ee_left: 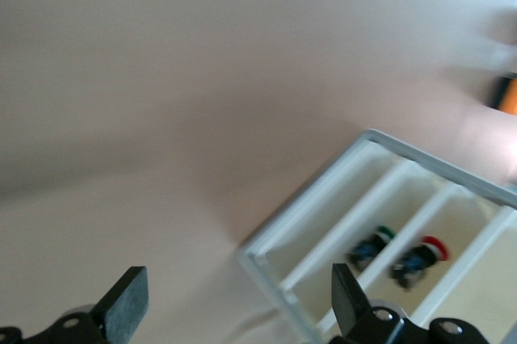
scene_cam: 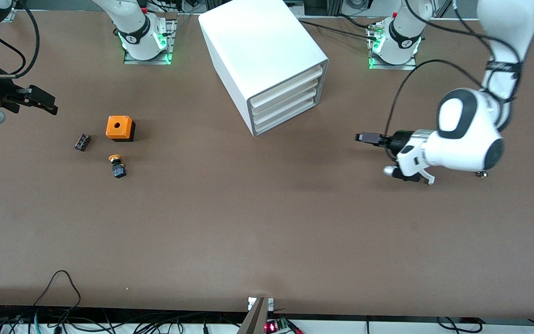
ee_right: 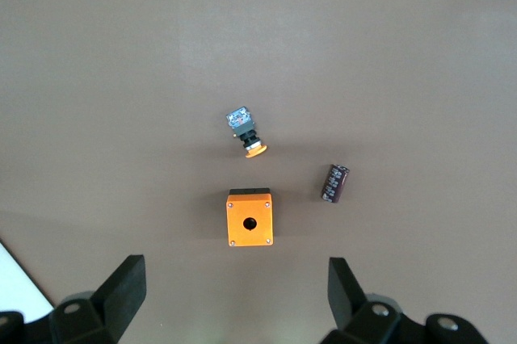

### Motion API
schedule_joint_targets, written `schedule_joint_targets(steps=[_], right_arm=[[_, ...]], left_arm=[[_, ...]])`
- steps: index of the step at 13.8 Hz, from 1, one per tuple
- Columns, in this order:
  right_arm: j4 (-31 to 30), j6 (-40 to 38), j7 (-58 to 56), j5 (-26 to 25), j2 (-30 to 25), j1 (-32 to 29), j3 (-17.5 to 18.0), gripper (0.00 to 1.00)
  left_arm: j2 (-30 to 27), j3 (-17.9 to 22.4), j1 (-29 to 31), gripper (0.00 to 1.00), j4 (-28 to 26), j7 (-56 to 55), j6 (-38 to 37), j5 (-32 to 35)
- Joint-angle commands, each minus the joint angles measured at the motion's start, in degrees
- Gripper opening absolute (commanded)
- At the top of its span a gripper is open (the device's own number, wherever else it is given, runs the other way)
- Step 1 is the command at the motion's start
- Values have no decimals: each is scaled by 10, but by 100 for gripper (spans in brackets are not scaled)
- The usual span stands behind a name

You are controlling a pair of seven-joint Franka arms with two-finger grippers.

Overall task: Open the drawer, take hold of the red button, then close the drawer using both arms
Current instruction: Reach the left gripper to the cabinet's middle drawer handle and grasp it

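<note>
Starting at the right arm's end of the bench [scene_cam: 267, 241], the right claw [scene_cam: 47, 103] hangs open over small parts and seems to wait. Under its camera lie only side things: a small dark cylinder [scene_cam: 82, 142], an orange box [scene_cam: 120, 128] and a yellow-capped button [scene_cam: 117, 166].

In the middle stands the white cabinet [scene_cam: 267, 55]. Its four drawers [scene_cam: 285, 99] all sit flush and shut, and their fronts face the left arm's end of the bench.

The left claw [scene_cam: 366, 138] is in front of these drawers, apart from them. It points at them and its fingers [ee_left: 125, 305] are spread wide and hold nothing. I judge that this arm is nearer for the pull, straight out toward itself.

The left wrist view looks into the fronts. The red-capped button [ee_left: 422, 257] lies inside, and a green-capped button [ee_left: 370, 247] lies in what seems to be the neighbouring drawer.
</note>
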Motion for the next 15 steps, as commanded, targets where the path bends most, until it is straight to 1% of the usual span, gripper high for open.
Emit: schedule_joint_targets(steps=[1, 4, 6, 8, 12, 13, 14, 15], right_arm=[[11, -5, -2, 3, 1, -3, 0, 100], [20, -2, -3, 3, 8, -4, -1, 100], [21, -1, 3, 3, 8, -2, 0, 100], [21, -2, 3, 3, 8, -2, 0, 100], [21, -1, 3, 3, 9, -2, 0, 100], [22, -1, 3, 3, 9, -2, 0, 100], [22, -1, -4, 3, 9, -2, 0, 100], [21, -1, -4, 2, 9, -2, 0, 100]], left_arm=[[18, -18, -23, 100, -52, 59, 21, -90], [29, -55, -36, 99, -105, 111, 22, -149], [29, -83, -36, 95, -128, 112, 32, -168], [27, -110, -36, 93, -149, 112, 56, -178], [22, -153, -36, 89, -179, 111, 93, -227], [22, -158, -36, 85, -183, 110, 95, -230], [22, -159, -37, 67, -184, 111, 96, -230], [22, -159, -36, 32, -185, 113, 99, -230]])
